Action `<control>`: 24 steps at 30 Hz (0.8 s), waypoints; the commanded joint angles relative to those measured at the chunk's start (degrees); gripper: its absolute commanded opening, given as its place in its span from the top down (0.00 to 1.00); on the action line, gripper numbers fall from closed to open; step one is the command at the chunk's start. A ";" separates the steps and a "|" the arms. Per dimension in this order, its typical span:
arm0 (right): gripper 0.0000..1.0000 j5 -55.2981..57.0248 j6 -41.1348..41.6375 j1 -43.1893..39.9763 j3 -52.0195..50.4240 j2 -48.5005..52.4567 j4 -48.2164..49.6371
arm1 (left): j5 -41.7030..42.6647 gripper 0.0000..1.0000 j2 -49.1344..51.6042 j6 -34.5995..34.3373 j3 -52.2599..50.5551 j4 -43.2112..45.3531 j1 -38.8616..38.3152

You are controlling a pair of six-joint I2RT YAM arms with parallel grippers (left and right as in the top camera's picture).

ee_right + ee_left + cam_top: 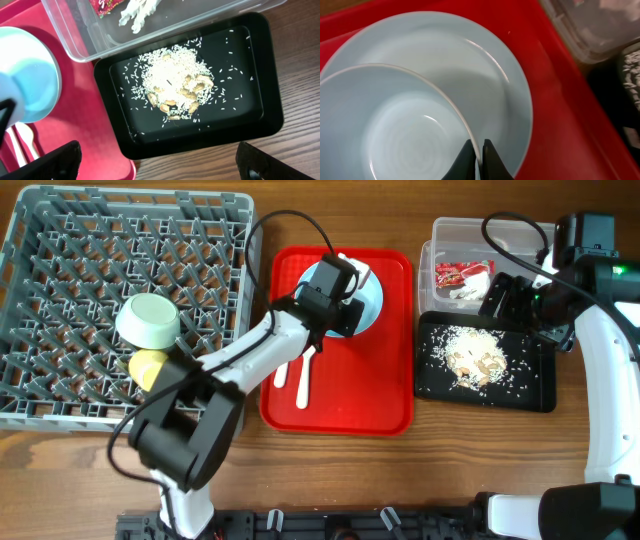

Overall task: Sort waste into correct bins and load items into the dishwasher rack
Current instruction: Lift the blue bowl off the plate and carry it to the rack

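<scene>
Loading step: left tool [481, 152] pinches rim of light blue bowl [395, 135] just above the plate [485, 75]; next needs a clean carry to the rack [70, 270] at left edge of the desk [450, 470]; right tool [157, 152] spread

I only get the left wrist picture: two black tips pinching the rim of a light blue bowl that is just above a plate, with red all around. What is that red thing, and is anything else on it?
Observer: It's a red tray in the middle of the table. White cutlery lies on it just in front of the plate.
Visitor: Where might the light blue bowl be headed?
Observer: Probably the big grey dishwasher rack to the left of the tray. A pale green saucer-bowl and a yellow cup already sit in it.
</scene>
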 commanded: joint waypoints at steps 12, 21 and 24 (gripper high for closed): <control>0.00 0.81 -0.96 -0.13 0.26 -1.29 -0.07 | 26.64 0.96 -19.96 -7.28 -0.02 -3.19 24.83; 0.00 0.81 -0.96 -0.13 0.26 -1.29 -0.09 | 48.59 0.96 -12.68 -9.42 -0.02 -3.13 40.94; 0.00 0.81 -0.96 -0.13 0.26 -1.29 -0.07 | 53.86 0.96 -9.22 -10.40 -0.02 -2.86 44.37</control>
